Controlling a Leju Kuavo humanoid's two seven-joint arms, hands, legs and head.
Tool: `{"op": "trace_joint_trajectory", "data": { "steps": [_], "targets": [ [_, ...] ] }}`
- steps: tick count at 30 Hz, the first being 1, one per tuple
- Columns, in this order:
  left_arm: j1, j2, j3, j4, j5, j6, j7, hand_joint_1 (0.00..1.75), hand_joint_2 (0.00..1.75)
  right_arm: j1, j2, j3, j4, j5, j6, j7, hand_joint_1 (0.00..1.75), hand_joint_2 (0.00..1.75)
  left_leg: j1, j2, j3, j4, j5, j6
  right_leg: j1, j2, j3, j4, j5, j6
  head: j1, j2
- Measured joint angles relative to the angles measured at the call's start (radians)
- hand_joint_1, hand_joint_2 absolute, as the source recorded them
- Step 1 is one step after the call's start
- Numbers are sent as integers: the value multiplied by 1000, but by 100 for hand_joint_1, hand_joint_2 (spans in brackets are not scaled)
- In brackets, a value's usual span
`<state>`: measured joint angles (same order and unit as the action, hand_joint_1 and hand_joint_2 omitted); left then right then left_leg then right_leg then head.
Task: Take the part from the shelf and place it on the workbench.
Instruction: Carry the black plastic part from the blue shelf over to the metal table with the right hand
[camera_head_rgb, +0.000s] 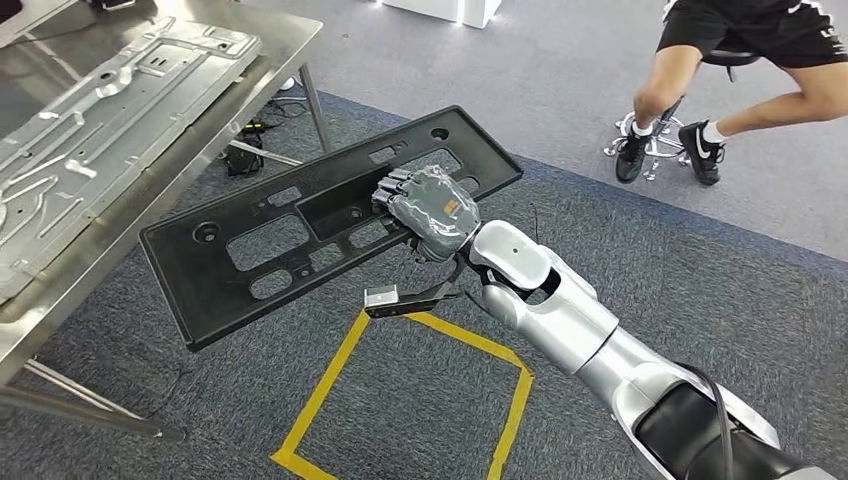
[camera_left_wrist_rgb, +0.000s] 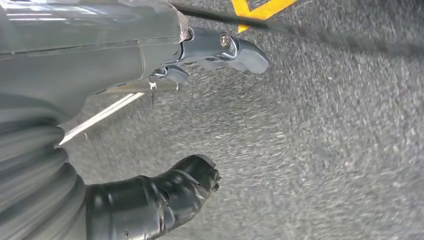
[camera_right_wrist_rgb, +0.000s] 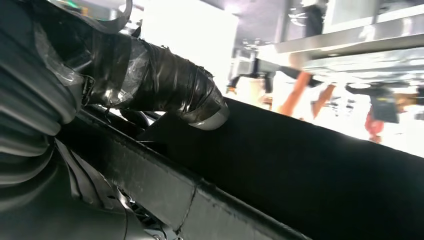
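The part is a long black plastic panel with several cut-outs, held in the air and tilted beside the steel workbench. My right hand grips it at its near long edge, right of the middle, fingers curled over the top face. From the right wrist camera the thumb presses on the panel's black underside. The left hand hangs over grey carpet with its fingers apart and nothing in it. The panel's left end is close to the workbench edge, apart from it.
A pressed sheet-metal panel lies on the workbench. On the carpet, yellow tape marks a square below the arm. A seated person's legs and stool base are at the far right. Cables lie under the workbench.
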<state>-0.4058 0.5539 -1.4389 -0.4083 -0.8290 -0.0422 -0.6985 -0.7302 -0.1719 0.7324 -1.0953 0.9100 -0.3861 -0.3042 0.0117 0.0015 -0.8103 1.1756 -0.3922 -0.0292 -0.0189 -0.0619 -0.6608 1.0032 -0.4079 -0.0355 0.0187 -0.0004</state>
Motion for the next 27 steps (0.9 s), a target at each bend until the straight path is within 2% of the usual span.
{"op": "trace_joint_trajectory", "data": {
  "steps": [1,2,3,4,6,7,8,10,11,12,13,14,15,17,18,19,21,22,23,24,25,26,27],
  "targets": [
    [2,6,0,-2,17,54,0,0,175,1,-2,0,-3,-1,1,-1,175,175,-1,25,39,-76,28,-8,-1,-8,0,4,-5,6,0,0],
    [0,9,0,-5,21,121,0,0,175,0,-4,-1,-7,-4,3,-4,175,175,-6,46,71,-135,49,-8,0,-17,-2,7,-8,12,0,0],
    [-8,1,0,-8,6,189,0,0,175,-1,-6,-1,-10,-7,9,-9,175,175,-12,59,90,-173,58,-6,2,-27,-4,10,-10,18,0,0],
    [-24,-21,0,-8,-38,240,-1,0,175,-3,-5,0,-13,-10,17,-13,175,175,-18,60,94,-187,60,0,5,-38,-7,13,-10,23,1,0],
    [-72,-109,0,1,-171,276,-2,0,175,-11,14,11,-13,-15,39,-20,175,175,-22,28,86,-193,67,18,4,-64,-15,19,-14,32,2,0],
    [-100,-171,0,8,-242,268,-2,0,175,-18,31,21,-11,-17,49,-21,175,175,-23,10,84,-198,70,28,-1,-59,-23,31,-21,37,2,0],
    [-127,-237,0,16,-303,253,-1,0,175,-28,51,32,-9,-20,56,-21,175,175,-22,-5,82,-200,72,40,-6,-39,-40,59,-35,43,2,0],
    [-169,-369,0,28,-403,237,16,0,175,-50,85,56,-4,-28,63,-19,175,175,-19,-32,81,-197,72,60,-13,23,-102,175,-76,56,2,0],
    [-181,-429,0,34,-455,239,35,0,175,-60,97,67,1,-33,64,-19,175,175,-18,-45,82,-191,69,67,-14,40,-142,248,-96,64,3,0],
    [-188,-485,0,40,-512,243,57,0,175,-69,107,80,7,-36,66,-18,175,175,-18,-61,84,-186,66,72,-15,46,-178,306,-107,70,3,0],
    [-190,-543,0,47,-572,243,79,0,175,-77,114,90,13,-38,69,-18,175,175,-18,-76,86,-180,62,75,-17,47,-200,332,-102,74,3,0],
    [-190,-587,0,54,-623,239,95,0,175,-86,120,98,20,-39,72,-17,175,175,-18,-93,88,-175,58,76,-18,47,-202,314,-79,72,3,0],
    [-190,-626,0,60,-660,234,105,0,175,-96,125,103,26,-40,75,-17,175,175,-17,-108,88,-170,54,76,-18,52,-183,259,-43,67,2,0],
    [-189,-675,0,69,-693,231,114,0,175,-119,128,108,37,-42,78,-15,175,175,-14,-134,85,-159,47,70,-17,83,-121,118,15,52,2,0],
    [-189,-691,0,74,-698,234,116,0,175,-127,130,110,42,-43,78,-15,175,175,-11,-144,83,-154,44,66,-15,97,-96,74,28,47,2,0],
    [-190,-701,0,79,-701,236,116,0,175,-134,131,111,46,-45,77,-16,175,175,-8,-151,82,-151,42,61,-13,106,-81,53,31,43,2,0],
    [-190,-715,-1,89,-702,239,116,0,175,-140,137,112,55,-46,77,-17,175,175,-3,-166,83,-156,42,51,-8,90,-69,45,31,39,2,0],
    [-190,-719,-1,93,-701,238,116,0,175,-144,141,112,60,-46,76,-17,175,175,-5,-160,84,-156,37,48,-8,80,-64,37,33,33,2,0],
    [-191,-722,-1,97,-698,235,115,0,175,-147,144,113,64,-46,75,-17,175,175,-9,-139,80,-143,22,48,-8,69,-57,29,36,26,1,0],
    [-192,-724,0,101,-693,229,113,0,175,-150,145,113,68,-45,73,-17,175,175,-14,-110,70,-109,-5,50,-8,57,-49,19,39,20,0,0],
    [-193,-725,0,105,-686,222,110,0,175,-152,146,113,73,-45,71,-18,175,175,-17,-75,53,-52,-42,54,-6,47,-41,13,41,16,-1,0],
    [-194,-724,0,107,-680,215,107,0,175,-154,146,113,76,-45,70,-18,175,175,-19,-53,35,3,-75,56,-5,39,-36,9,41,13,-1,0],
    [-195,-724,0,109,-674,210,106,0,175,-155,146,113,79,-45,69,-18,175,175,-19,-43,21,45,-97,56,-4,32,-33,8,41,13,-1,0]
  ]
}}
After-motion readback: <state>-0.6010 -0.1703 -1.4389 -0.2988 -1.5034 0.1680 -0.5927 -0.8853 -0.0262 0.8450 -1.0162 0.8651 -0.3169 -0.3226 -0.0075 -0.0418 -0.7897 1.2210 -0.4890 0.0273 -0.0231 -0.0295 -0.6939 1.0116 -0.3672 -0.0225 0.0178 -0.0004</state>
